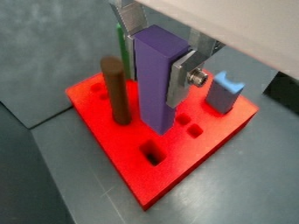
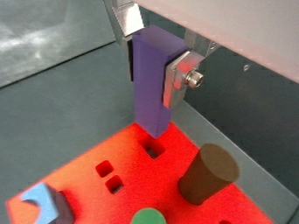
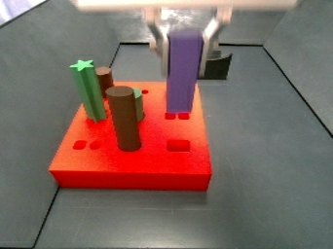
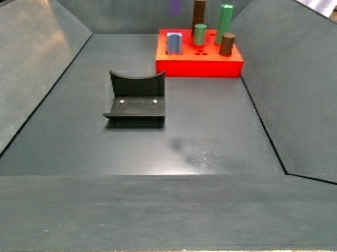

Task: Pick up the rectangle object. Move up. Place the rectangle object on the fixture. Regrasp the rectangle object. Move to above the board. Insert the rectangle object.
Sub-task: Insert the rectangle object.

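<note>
Gripper (image 1: 176, 54) above the board (image 1: 176, 166), clenched on the rectangle object (image 1: 156, 79); silver fingers (image 2: 177, 77) pressed flat against the purple sides near the upper end, seen in both wrist views. Rectangle object held upright, long axis vertical, lower end still above the red surface of the board (image 3: 130, 165) in a side view; the tip has not yet entered a hole. Judged step: insertion. Small rectangular holes (image 1: 155, 156) visible close to the block's foot in a wrist view, one (image 2: 153, 150) just beside its lower corner in a wrist view. Brown peg (image 1: 115, 89) and green star-topped peg (image 3: 89, 90) standing close on one side, blue-grey notched peg (image 1: 225, 94) on the other. Fixture (image 4: 136, 98) empty, well apart from the board on the dark floor. For a clean insertion: keep the block plumb, square its faces to the hole's edges before pressing, descend slowly and straight, ease off and re-centre at any tilt or catch on the rim. Keep the fingers clear of the brown peg on the way down. Release only once seated and self-supporting.
</note>
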{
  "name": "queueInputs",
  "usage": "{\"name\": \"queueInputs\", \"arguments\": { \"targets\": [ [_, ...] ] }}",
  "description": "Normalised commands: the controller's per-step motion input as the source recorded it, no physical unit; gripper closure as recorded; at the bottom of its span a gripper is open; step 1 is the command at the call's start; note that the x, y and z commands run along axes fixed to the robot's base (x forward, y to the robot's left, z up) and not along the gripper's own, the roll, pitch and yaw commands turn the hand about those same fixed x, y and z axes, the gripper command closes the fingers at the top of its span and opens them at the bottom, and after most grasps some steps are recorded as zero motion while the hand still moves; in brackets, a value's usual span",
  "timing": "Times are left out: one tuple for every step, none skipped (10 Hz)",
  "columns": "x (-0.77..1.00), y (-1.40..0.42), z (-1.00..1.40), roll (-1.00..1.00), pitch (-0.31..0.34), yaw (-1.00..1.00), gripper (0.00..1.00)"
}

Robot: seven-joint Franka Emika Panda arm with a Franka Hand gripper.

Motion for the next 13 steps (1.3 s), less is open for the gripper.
{"name": "queueInputs", "arguments": {
  "targets": [
    [0.0,-0.09,-0.63,0.0,-0.013,-0.09,1.0],
    [0.0,-0.03,-0.52,0.0,-0.054,-0.03,1.0],
    [0.0,0.0,-0.4,-0.02,-0.079,0.0,1.0],
    [0.0,0.0,-0.35,-0.01,-0.064,0.0,1.0],
    [0.0,0.0,-0.32,-0.02,-0.061,0.0,1.0],
    [0.0,0.0,-0.29,0.0,-0.051,0.0,1.0],
    [0.0,0.0,-0.29,0.0,-0.034,0.0,1.0],
    [0.04,0.0,-0.22,0.0,0.0,-0.14,1.0],
    [0.13,0.0,-0.15,0.0,0.026,-0.19,1.0],
    [0.11,0.0,-0.15,0.0,0.013,-0.16,1.0],
    [0.13,-0.04,-0.16,0.0,0.0,-0.15,1.0],
    [0.18,-0.09,-0.16,0.0,0.007,-0.21,1.0],
    [0.15,-0.13,-0.2,0.0,0.0,-0.23,1.0]
  ]
}}
